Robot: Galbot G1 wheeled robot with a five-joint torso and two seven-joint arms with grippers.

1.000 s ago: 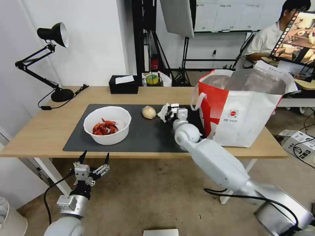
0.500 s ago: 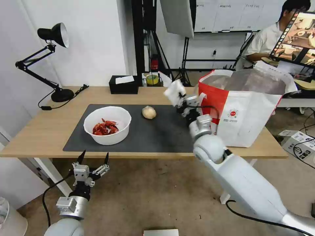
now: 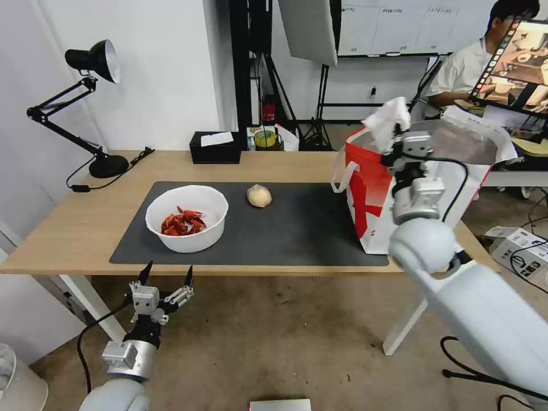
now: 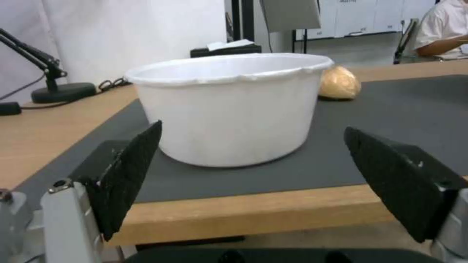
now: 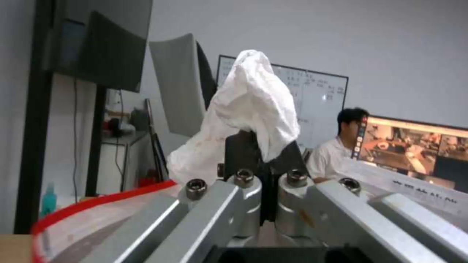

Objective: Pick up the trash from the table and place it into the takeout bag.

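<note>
While right gripper [image 3: 399,132] jaws clamp the crumpled tissue [image 3: 388,119] above the takeout bag [image 3: 422,194] mouth | undropped | bowl [image 3: 186,217], wrapped ball [image 3: 259,196] left on table [image 3: 74,228] | left gripper [image 3: 164,279] jaws apart, below table edge

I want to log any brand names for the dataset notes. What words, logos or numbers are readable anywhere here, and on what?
No text reads clearly.
Takeout bag: a small round red logo with a line of print beneath, too small to read.
Bag's folded white rim: dark lettering in the right wrist view, blurred.
Whiteboard behind: grid with writing, illegible.
White bowl, crumpled tissue: no markings visible.
</note>
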